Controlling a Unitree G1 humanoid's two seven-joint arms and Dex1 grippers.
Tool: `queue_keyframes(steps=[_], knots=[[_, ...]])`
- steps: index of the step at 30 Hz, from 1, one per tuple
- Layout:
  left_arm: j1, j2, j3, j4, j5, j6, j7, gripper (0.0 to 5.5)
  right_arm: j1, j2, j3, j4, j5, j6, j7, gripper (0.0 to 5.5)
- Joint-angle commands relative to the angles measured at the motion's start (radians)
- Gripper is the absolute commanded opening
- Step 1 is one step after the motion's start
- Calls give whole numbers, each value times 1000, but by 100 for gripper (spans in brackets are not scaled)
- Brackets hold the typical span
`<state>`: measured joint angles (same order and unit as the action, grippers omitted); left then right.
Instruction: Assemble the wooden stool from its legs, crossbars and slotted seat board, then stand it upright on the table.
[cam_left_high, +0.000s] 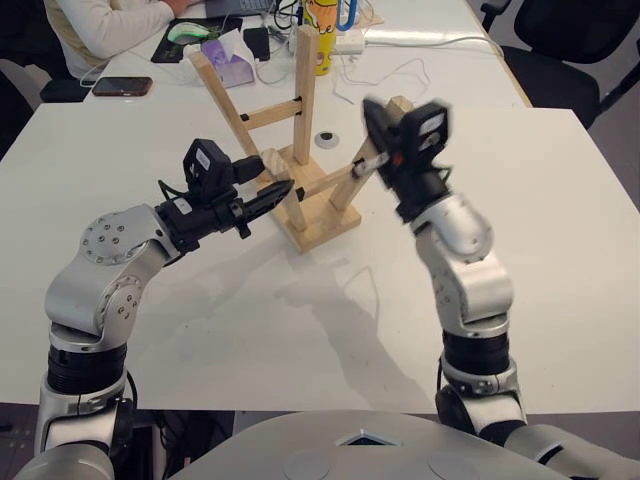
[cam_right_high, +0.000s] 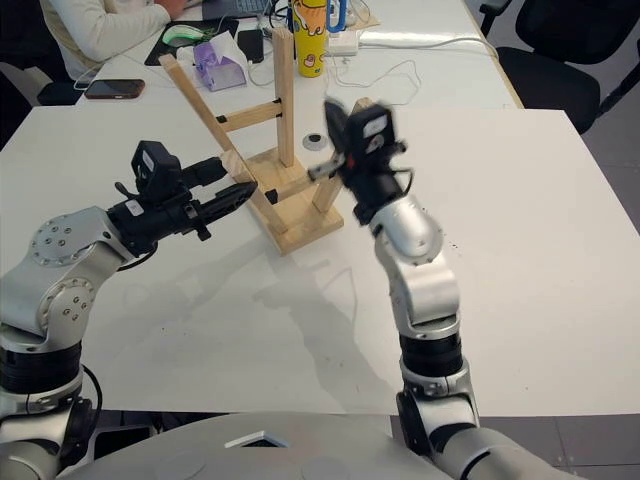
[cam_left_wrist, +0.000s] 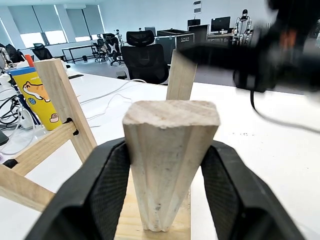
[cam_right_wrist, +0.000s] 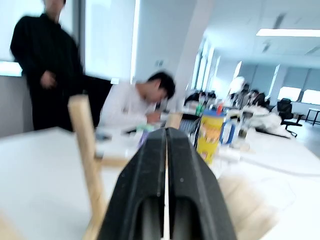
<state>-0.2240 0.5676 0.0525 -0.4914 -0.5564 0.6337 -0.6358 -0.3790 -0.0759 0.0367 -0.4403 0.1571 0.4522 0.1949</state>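
The wooden stool (cam_left_high: 300, 150) lies upside down, its seat board (cam_left_high: 318, 228) flat on the white table (cam_left_high: 300, 320) and its legs pointing up. A crossbar (cam_left_high: 272, 113) joins the two tall far legs. My left gripper (cam_left_high: 278, 190) is shut on a near leg (cam_left_wrist: 170, 150), its fingers (cam_left_wrist: 107, 185) pressed on both sides of the wood. My right gripper (cam_left_high: 372, 115) hovers raised beside the right leg (cam_left_high: 352, 180), with its fingers (cam_right_wrist: 150, 185) shut together and nothing between them.
Behind the stool stand a yellow can (cam_left_high: 320, 30), a purple box (cam_left_high: 232, 65) and a small round disc (cam_left_high: 325, 140). A phone (cam_left_high: 122, 87) lies at the far left, and a white cable (cam_left_high: 400, 75) runs across the back. A person sits at the far left corner.
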Motion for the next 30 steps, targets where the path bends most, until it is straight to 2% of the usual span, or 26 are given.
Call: queue_keyframes(steps=[1, 4, 6, 9, 11, 16, 19, 25, 27, 30], knots=[[5, 45, 5, 46, 12, 13, -32, 218, -142, -29, -196, 17, 84, 79, -78, 2], [-9, 63, 13, 67, 16, -2, -55, 218, -226, -56, -346, 128, 177, 178, -135, 2], [-22, 73, 9, 81, 22, -14, -69, 218, -234, -61, -433, 210, 290, 282, -125, 28], [-38, 89, 6, 101, 32, -32, -88, 218, -198, -64, -491, 210, 458, 427, -82, 77], [-47, 100, 7, 117, 37, -43, -102, 218, -146, -88, -464, 204, 465, 447, -57, 118], [-79, 144, -28, 177, 52, -66, -181, 218, -72, -150, -307, 269, 376, 368, 48, 196], [-114, 159, -47, 235, 70, -88, -219, 218, -82, -136, -307, 253, 399, 354, 52, 249], [-168, 181, -45, 296, 82, -117, -261, 218, -174, -73, -491, 263, 601, 397, -67, 253], [-182, 184, -40, 307, 85, -121, -268, 218, -187, -81, -480, 267, 603, 407, -89, 253], [-208, 182, -38, 311, 86, -128, -273, 218, -165, -109, -382, 276, 521, 413, -109, 253]])
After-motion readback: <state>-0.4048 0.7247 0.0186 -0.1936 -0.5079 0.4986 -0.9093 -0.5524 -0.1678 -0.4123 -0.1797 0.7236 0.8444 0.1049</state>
